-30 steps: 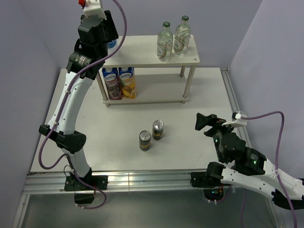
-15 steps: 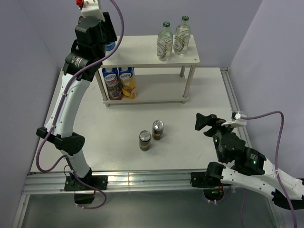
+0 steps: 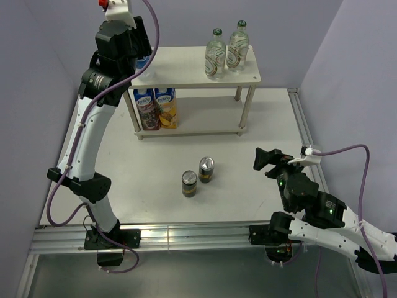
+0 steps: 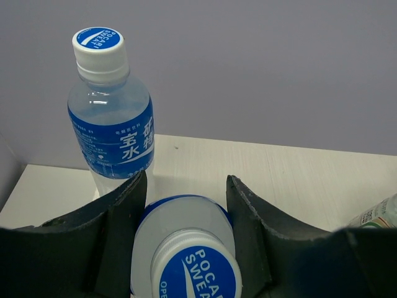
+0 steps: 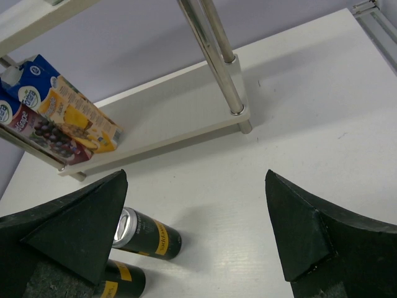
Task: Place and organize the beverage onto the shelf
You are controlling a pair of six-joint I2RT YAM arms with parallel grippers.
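Note:
My left gripper (image 4: 186, 180) is shut on a blue-capped water bottle (image 4: 195, 267), held over the left end of the shelf's top board (image 4: 298, 174). A second water bottle (image 4: 111, 118) stands upright on that board, just behind the left finger. In the top view the left arm hides most of this corner, and only a bit of a blue-labelled bottle (image 3: 144, 61) shows. Two green-capped glass bottles (image 3: 215, 54) (image 3: 237, 46) stand at the right end of the shelf (image 3: 186, 76). Two dark cans (image 3: 189, 184) (image 3: 206, 169) stand on the table. My right gripper (image 5: 195, 180) is open and empty, right of the cans (image 5: 146, 233).
Two juice cartons (image 3: 155, 108) stand at the left end of the lower board (image 5: 167, 118). Silver shelf legs (image 5: 217, 56) rise at the right front corner. A metal rail (image 3: 298, 124) runs along the table's right edge, and walls close in on the back and both sides.
The left arm has edged slightly toward the front left with the water bottle still in its grip. The right arm has not moved.

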